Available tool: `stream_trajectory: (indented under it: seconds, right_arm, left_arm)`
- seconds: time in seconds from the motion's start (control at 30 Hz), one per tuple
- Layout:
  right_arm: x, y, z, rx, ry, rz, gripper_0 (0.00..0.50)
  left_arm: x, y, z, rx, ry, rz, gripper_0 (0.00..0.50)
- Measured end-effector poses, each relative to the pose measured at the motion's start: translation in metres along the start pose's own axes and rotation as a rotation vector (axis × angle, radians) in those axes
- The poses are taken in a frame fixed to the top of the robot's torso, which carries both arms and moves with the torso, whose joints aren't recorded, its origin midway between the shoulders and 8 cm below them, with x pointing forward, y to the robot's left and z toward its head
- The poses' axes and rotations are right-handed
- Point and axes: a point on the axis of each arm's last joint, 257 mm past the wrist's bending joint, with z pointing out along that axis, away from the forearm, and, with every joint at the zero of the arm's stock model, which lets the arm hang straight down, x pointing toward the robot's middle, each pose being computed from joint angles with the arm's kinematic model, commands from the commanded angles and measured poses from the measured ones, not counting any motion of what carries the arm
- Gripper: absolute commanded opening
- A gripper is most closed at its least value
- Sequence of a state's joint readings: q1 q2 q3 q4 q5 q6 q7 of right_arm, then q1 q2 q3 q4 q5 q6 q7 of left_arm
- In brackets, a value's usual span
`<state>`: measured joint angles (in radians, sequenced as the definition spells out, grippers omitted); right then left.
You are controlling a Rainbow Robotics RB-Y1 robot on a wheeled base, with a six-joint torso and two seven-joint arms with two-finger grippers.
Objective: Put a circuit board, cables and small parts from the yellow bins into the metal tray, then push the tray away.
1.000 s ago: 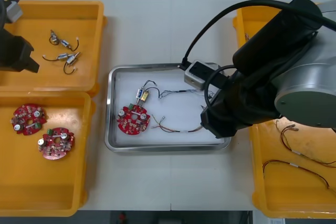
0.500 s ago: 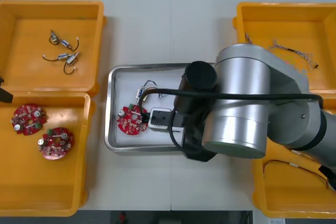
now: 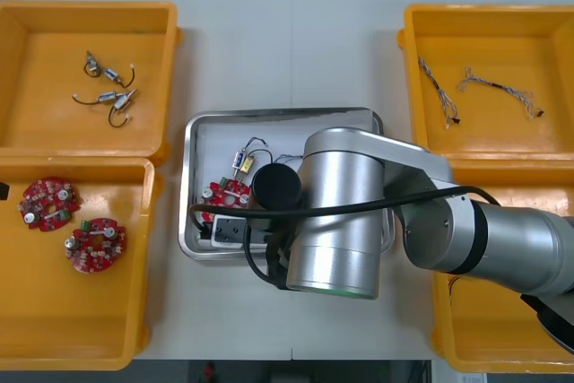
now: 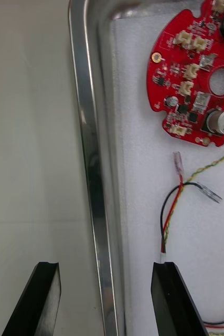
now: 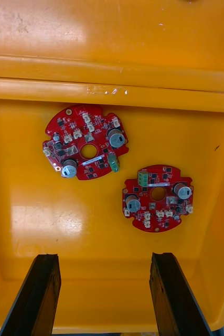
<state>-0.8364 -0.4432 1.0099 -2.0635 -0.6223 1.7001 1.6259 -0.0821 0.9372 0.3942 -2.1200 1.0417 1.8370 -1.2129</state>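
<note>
Two grippers, each with its fingers spread and clamping nothing. Right gripper (image 4: 104,269): low at the near side of the metal tray (image 3: 190,145), its fingers set either side of the shiny rim, one over the bare table (image 4: 28,131), the other over the white inside; whether they touch the tray cannot be told. In the front view the right arm (image 3: 341,221) reaches across the tray and covers most of it. Inside the tray: one circuit board (image 4: 195,89), near it a red and yellow cable (image 4: 170,215) with a black cable (image 4: 190,185) crossing it, and, toward the far side, a small metal part (image 3: 242,161). Left gripper (image 5: 104,260): hanging over the near left yellow bin (image 5: 33,226), above two spare boards (image 5: 85,142) lying apart on its floor. Far left bin (image 3: 45,42): loose metal parts (image 3: 108,96) with wire tails. Far right bin (image 3: 502,33): two twisted blue and white cables (image 3: 489,85).
</note>
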Motion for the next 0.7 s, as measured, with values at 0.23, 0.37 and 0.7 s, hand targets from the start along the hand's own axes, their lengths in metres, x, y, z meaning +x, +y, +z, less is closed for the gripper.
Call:
stream_trajectory:
  seconds: [0.23,0.37,0.7]
  right_arm:
    - [-0.002,0.009,0.021,-0.005,0.011,-0.050,0.500]
    - [0.001,0.007,0.029,0.002,0.027,-0.060,0.500]
    - [0.004,-0.005,0.047,0.029,0.051,-0.062,0.500]
  left_arm:
    - [0.001,-0.002,-0.001,0.010,0.000,0.001,0.500]
    - [0.000,-0.003,-0.001,0.013,-0.005,0.002,0.500]
    - [-0.001,-0.003,-0.001,0.013,-0.006,0.002,0.500]
